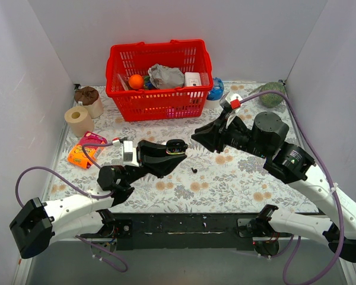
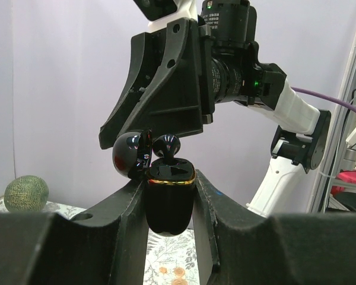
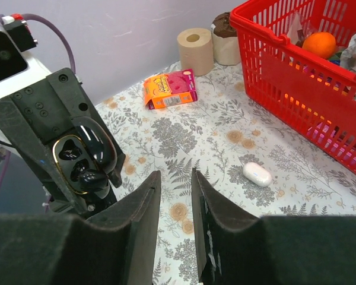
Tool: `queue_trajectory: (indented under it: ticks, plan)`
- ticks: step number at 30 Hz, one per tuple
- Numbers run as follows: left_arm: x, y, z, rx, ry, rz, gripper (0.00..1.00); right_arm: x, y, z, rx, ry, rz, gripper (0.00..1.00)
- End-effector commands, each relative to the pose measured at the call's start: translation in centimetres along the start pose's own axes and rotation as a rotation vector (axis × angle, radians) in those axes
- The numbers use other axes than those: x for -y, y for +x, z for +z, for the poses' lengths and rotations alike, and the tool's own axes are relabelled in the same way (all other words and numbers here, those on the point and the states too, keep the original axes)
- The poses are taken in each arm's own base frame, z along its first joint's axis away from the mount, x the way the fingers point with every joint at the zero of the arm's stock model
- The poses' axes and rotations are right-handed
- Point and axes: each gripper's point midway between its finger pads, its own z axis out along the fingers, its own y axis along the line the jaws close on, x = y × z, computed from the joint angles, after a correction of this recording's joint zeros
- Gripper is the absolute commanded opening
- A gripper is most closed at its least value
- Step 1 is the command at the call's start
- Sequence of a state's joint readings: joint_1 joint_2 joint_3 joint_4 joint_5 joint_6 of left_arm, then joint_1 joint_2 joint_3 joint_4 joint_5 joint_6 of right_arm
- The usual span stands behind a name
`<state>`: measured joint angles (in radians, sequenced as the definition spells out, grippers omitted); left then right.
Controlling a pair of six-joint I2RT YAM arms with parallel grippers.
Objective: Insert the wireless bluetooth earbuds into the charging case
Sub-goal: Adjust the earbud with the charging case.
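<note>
My left gripper (image 1: 177, 148) is shut on the black glossy charging case (image 2: 168, 199) and holds it upright above the table, its lid (image 2: 129, 155) swung open to the left. One black earbud (image 2: 166, 145) stands in the case's top, its head sticking out above the gold rim. The case also shows in the right wrist view (image 3: 83, 161) with that earbud (image 3: 92, 178) in it. The second earbud (image 1: 194, 170) lies on the floral cloth just right of the case. My right gripper (image 3: 175, 175) is open and empty, hanging close to the right of the case (image 1: 175, 146).
A red basket (image 1: 157, 104) of items stands at the back. A white pill-shaped case (image 3: 257, 174) lies in front of it. An orange and pink box (image 1: 86, 148), a toilet roll (image 1: 78, 120) and a brown-topped cup (image 1: 89, 98) are at the left; a green melon (image 1: 272, 95) is at the back right.
</note>
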<state>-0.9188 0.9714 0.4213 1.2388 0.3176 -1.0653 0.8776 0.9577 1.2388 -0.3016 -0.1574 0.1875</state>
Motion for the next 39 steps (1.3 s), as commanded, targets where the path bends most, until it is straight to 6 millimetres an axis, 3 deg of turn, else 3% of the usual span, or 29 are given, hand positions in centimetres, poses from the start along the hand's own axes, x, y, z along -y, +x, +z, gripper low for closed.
queue_trajectory:
  ticks: [1, 21, 39]
  plan:
    - [0.4, -0.7, 0.5, 0.019, 0.024, 0.026, 0.0, -1.8, -2.6, -0.5, 0.057, -0.08, -0.01, 0.34]
    - [-1.5, -0.3, 1.9, 0.027, -0.038, 0.036, 0.0, -2.8, -1.4, -0.9, 0.011, -0.132, -0.006, 0.34]
    - [-3.0, 1.0, 2.3, 0.008, -0.091, 0.032, 0.0, -3.6, -3.2, -1.7, 0.053, -0.158, -0.007, 0.34]
